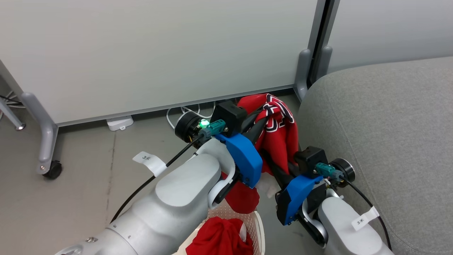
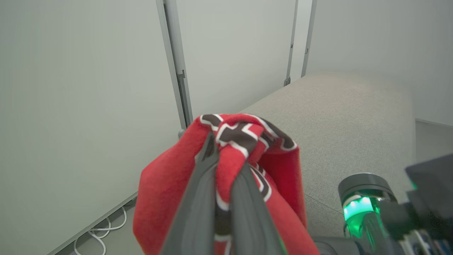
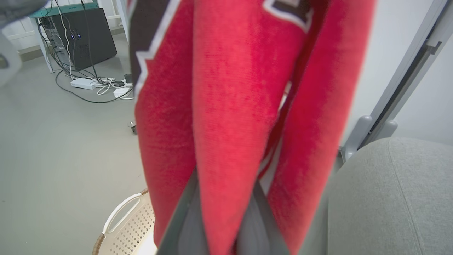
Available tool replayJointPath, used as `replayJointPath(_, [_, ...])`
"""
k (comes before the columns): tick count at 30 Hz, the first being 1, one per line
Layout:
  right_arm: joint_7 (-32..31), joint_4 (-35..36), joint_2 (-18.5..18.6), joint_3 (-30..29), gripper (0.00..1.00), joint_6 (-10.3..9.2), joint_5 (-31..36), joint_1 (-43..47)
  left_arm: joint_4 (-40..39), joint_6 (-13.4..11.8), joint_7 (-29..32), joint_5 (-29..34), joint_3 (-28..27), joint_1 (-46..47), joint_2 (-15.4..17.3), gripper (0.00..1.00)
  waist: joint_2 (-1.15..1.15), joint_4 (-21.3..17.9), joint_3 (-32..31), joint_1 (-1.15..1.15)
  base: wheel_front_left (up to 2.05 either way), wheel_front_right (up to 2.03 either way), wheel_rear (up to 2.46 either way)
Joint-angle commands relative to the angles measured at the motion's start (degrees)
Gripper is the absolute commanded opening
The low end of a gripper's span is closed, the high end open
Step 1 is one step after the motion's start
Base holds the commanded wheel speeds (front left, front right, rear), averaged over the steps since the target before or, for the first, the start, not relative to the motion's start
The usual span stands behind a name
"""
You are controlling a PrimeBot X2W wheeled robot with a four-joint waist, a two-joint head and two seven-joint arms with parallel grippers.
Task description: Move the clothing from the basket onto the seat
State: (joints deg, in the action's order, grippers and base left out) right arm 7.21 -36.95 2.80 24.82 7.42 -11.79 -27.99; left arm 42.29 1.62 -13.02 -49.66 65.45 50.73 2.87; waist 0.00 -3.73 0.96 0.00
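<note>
head view: the jersey (image 1: 281,132) hangs in the middle of the frame, off the floor (image 1: 70,198), between the white partition (image 1: 159,53) at the top and the basket (image 1: 259,226) at the bottom edge. its numbered part is bunched at the top, just left of the grey seat (image 1: 382,124), which takes up the right side. none of the jersey lies on the seat. the left gripper (image 1: 262,122) reaches up from the lower left into that bunch. the right gripper (image 1: 279,170) comes in from the lower right, lower on the cloth. another red garment (image 1: 219,237) lies in the basket at the bottom centre.

left wrist view: the left gripper (image 2: 226,156), at bottom centre, is clamped tight on a fold of the jersey (image 2: 166,191), with red cloth and black-and-white lettering squeezed between the two fingers (image 2: 198,212). the seat (image 2: 347,117) stretches away at the right.

right wrist view: the right gripper (image 3: 226,184), at bottom centre, has its fingers (image 3: 187,219) closed against a hanging red fold of the jersey (image 3: 230,106), which drops from the top of the frame. the basket (image 3: 120,219) rim shows at the lower left and the seat (image 3: 389,194) corner at the lower right. cables (image 3: 92,85) lie on the floor at the upper left.
</note>
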Motion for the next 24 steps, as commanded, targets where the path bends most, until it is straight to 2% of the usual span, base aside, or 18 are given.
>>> replayJointPath(1, [0.43, -0.17, 0.17, 0.18, 0.00, 0.13, -0.38, -0.72, 0.22, -0.04, -0.26, -0.42, 0.24, 0.90, 0.05, 0.96, 0.00, -0.07, -0.14, 0.00, 0.00, 0.00, 0.00])
replayJointPath(2, [0.46, -0.22, 0.17, 0.25, 0.00, 0.13, -0.45, -0.65, 0.27, -0.05, -0.24, -0.69, 0.43, 0.89, 0.05, 1.00, 0.00, -0.06, -0.20, 0.00, 0.00, 0.00, 0.00])
replayJointPath(13, [1.10, -0.36, 0.17, -0.11, 0.00, 0.13, -0.35, -0.66, 1.39, -1.16, -1.00, -2.46, 0.16, -0.37, 0.17, 1.00, 0.00, 0.11, -0.39, 0.00, 0.00, 0.00, 0.00])
replayJointPath(20, [2.13, 1.26, 0.16, -3.23, 0.00, 0.08, 0.82, 0.13, -1.17, -2.39, -2.20, -1.94, -4.34, -5.34, 3.06, 1.00, 0.00, 0.37, 0.34, 0.00, 0.00, 0.00, 0.00])
replayJointPath(24, [1.94, 2.94, 0.16, -4.93, 0.00, 0.08, 1.76, 1.42, -7.92, -3.62, -2.20, 1.86, -10.79, -11.08, 5.92, 1.00, 0.00, 0.59, 0.96, 0.00, 0.00, 0.00, 0.00])
